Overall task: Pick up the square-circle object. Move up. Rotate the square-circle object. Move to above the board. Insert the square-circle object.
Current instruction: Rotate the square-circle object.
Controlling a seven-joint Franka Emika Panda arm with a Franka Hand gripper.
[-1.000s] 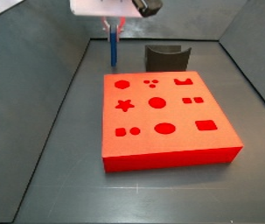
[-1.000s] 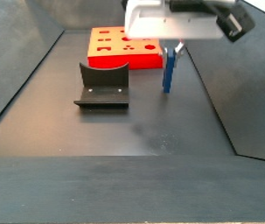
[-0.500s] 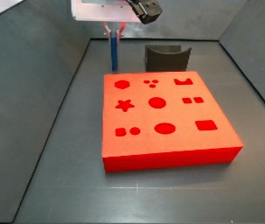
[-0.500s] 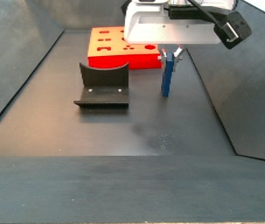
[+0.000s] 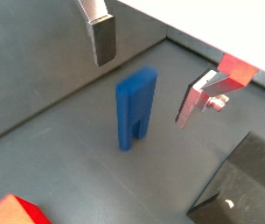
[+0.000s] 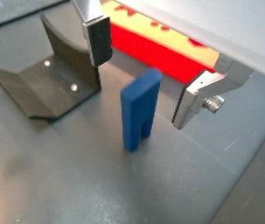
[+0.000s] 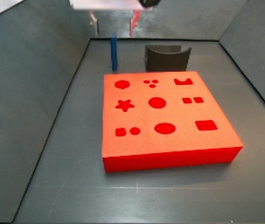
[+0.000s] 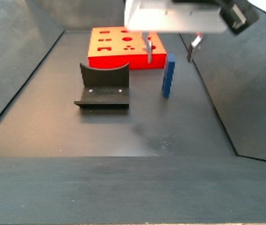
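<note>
Dark grey flooring runs under everything we see, walled in by grey panels. In a side view, we find the fixture [image 8: 104, 86] at the left, then the red board [image 8: 125, 47] behind it, then the blue square-circle object [image 8: 168, 78] standing upright on the floor just beside the board's near corner. Above the peg hangs the gripper [image 8: 170, 41], clear of it. In both wrist views we see the gripper [image 5: 146, 74] [image 6: 144, 72] spread wide, one finger [image 5: 101, 39] on each side of the square-circle object [image 5: 134, 108] and neither touching it.
</note>
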